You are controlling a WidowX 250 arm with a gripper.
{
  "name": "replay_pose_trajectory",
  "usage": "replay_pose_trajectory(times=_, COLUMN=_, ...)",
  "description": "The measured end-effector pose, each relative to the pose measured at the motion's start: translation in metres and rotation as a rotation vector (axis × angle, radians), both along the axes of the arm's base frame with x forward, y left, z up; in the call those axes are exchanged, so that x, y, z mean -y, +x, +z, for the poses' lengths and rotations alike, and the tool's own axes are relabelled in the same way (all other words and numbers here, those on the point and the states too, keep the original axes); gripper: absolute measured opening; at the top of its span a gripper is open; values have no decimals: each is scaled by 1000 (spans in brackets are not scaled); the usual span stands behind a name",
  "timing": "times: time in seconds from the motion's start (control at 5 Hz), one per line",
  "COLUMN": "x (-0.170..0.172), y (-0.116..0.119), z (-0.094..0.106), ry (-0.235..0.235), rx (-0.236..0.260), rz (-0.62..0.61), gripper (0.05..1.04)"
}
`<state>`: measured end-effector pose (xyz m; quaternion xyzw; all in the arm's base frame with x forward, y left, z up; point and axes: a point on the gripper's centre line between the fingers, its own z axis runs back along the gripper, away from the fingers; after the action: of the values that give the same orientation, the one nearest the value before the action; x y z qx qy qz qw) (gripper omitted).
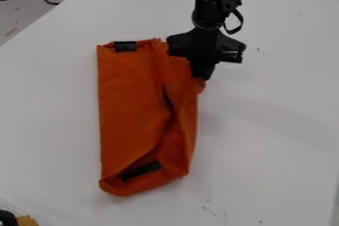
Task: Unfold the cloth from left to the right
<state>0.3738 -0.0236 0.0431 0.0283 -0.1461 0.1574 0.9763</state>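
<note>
At upper right of the orange cloth (129, 106) hangs the pincer (202, 75), open or closed I cannot tell

"What did you have under your camera?"

"You had a white tabletop (271, 136), with small dark scuffs (209, 211) near its lower edge in your view and a few more at the upper right."

"And what lay on it?"

"Your orange cloth (129, 106), left of centre, lengthwise up and down your view. Its left edge ran nearly straight; its right side was creased. You could see a black patch (125, 46) at its top left and a slanted black strip (140, 170) near its bottom."
</note>
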Motion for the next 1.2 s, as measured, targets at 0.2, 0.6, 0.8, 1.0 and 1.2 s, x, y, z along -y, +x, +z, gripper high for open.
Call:
replay_pose_trajectory(times=0.2, x=12, y=11, z=-12, ry=-65, rx=5, rz=-5, gripper=80)
replay_pose_trajectory(times=0.6, x=27, y=16, z=-27, ry=-162, rx=39, rz=-37, gripper=342)
replay_pose_trajectory(times=0.8, x=28, y=18, z=-28, ry=-183, rx=46, rz=-23, gripper=644)
replay_pose_trajectory(times=1.0, x=29, y=18, z=-28, ry=-196, rx=45, rz=13, gripper=932)
replay_pose_trajectory(times=1.2, x=35, y=21, z=-28, ry=-226, rx=51, rz=52, gripper=1008)
